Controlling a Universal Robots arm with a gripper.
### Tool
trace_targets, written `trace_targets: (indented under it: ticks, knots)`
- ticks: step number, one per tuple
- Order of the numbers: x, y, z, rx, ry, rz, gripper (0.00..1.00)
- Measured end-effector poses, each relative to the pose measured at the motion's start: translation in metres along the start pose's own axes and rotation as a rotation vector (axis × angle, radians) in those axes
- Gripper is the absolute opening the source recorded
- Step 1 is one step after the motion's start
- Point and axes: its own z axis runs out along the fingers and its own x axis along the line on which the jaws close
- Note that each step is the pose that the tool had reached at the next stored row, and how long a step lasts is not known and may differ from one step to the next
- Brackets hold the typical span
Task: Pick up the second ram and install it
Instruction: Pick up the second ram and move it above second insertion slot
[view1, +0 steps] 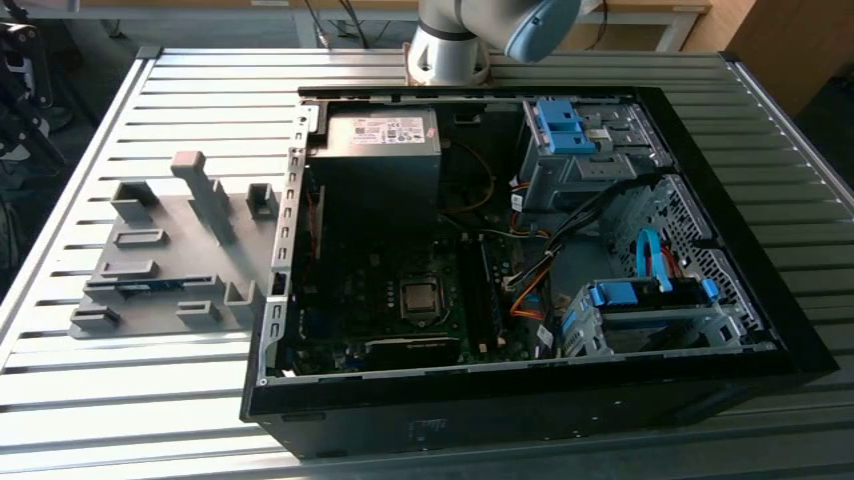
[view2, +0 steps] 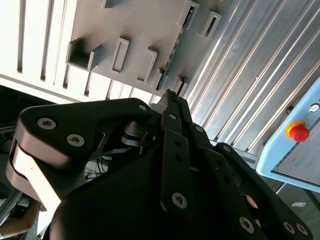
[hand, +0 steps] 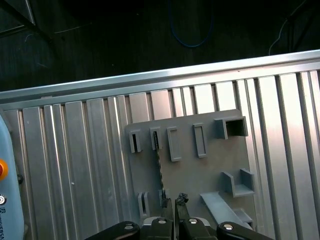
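The second ram (hand: 159, 170) is a thin blue-green stick standing on edge in a slot of the grey holder block (hand: 200, 175). In the second wrist view the second ram (view2: 171, 52) runs along the same block (view2: 130, 30). In the exterior view the second ram (view1: 134, 285) is a short blue strip on the block (view1: 160, 250), at that view's left of the open computer case (view1: 534, 380). My gripper (hand: 175, 200) hangs well above the block, its tips over the near end of the stick. The fingers (view2: 172, 100) are shut with nothing between them.
Inside the case lie the motherboard with its CPU socket (view1: 420, 298), the power supply (view1: 380, 135) and blue drive clips (view1: 561, 125). A light-blue pendant with a red button (view2: 299, 132) lies on the slatted metal table (hand: 75, 165). The arm's base (view1: 447, 55) stands behind the case.
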Motion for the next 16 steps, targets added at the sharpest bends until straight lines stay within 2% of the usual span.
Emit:
trace_targets:
  ticks: [10, 11, 12, 16]
  knots:
    - [0.0, 0.0, 0.0, 0.0, 0.0, 0.0, 0.17]
    - [0.0, 0.0, 0.0, 0.0, 0.0, 0.0, 0.16]
    - [0.0, 0.0, 0.0, -0.0001, 0.0, 0.0, 0.1]
    - [0.0, 0.0, 0.0, -0.0001, 0.0001, 0.0, 0.1]
